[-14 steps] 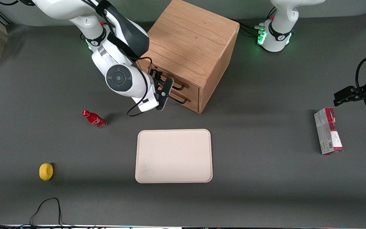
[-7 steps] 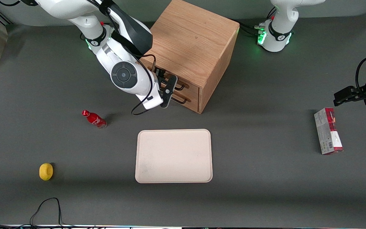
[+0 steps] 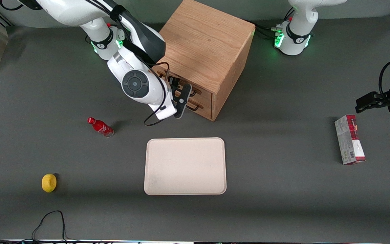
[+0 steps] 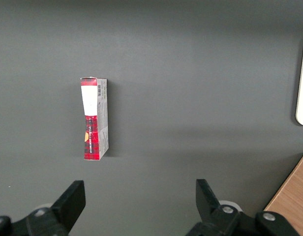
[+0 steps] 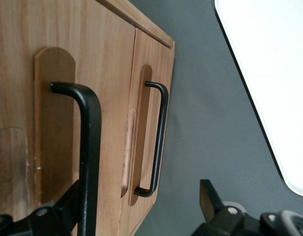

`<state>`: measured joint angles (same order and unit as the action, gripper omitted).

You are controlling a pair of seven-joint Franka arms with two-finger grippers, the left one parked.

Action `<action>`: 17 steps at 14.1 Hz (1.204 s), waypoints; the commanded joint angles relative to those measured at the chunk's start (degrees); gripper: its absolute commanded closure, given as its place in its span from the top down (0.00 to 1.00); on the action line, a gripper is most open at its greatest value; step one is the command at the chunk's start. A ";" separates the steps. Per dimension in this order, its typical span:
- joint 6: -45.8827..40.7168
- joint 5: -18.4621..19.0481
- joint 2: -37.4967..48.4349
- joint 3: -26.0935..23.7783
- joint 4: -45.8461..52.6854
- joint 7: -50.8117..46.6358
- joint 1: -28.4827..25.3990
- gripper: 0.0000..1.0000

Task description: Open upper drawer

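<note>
The wooden cabinet [image 3: 205,44] stands at the table's back. Its upper drawer [image 3: 204,93] is shut and carries a long black wire handle [image 3: 193,91]; the lower drawer [image 3: 204,107] with the same kind of handle [image 3: 195,107] is shut too. My right gripper [image 3: 179,97] is open, right in front of the drawer fronts. In the right wrist view the upper drawer's handle [image 5: 88,147] runs between the gripper's [image 5: 139,204] fingers [image 5: 68,206], close to one of them. The lower handle [image 5: 159,137] lies farther off. Neither finger grips anything.
A cream tray [image 3: 185,166] lies nearer the front camera than the cabinet, also in the right wrist view [image 5: 269,73]. A red bottle [image 3: 101,126] and a yellow fruit [image 3: 49,182] lie toward the working arm's end. A red and white box [image 3: 349,144] lies toward the parked arm's end.
My right gripper has barely moved and still sits over the drawer handles. The drawers have not moved.
</note>
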<state>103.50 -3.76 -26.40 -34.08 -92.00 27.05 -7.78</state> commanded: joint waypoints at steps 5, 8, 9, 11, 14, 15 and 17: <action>0.30 5.69 -2.69 2.35 5.68 0.99 0.31 1.00; 0.30 6.92 -4.53 5.16 9.89 1.17 0.31 1.00; 0.30 7.18 -5.15 5.77 11.04 1.17 0.40 1.00; 0.30 7.10 -6.03 7.53 12.27 1.17 0.40 1.00; 0.30 7.19 -7.08 8.77 14.29 1.08 0.40 1.00; 0.30 7.27 -7.09 8.85 14.74 1.08 0.40 1.00; 0.30 7.62 -7.00 10.77 15.88 1.17 0.57 1.00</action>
<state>104.32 2.73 -32.13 -24.96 -79.57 27.25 -6.84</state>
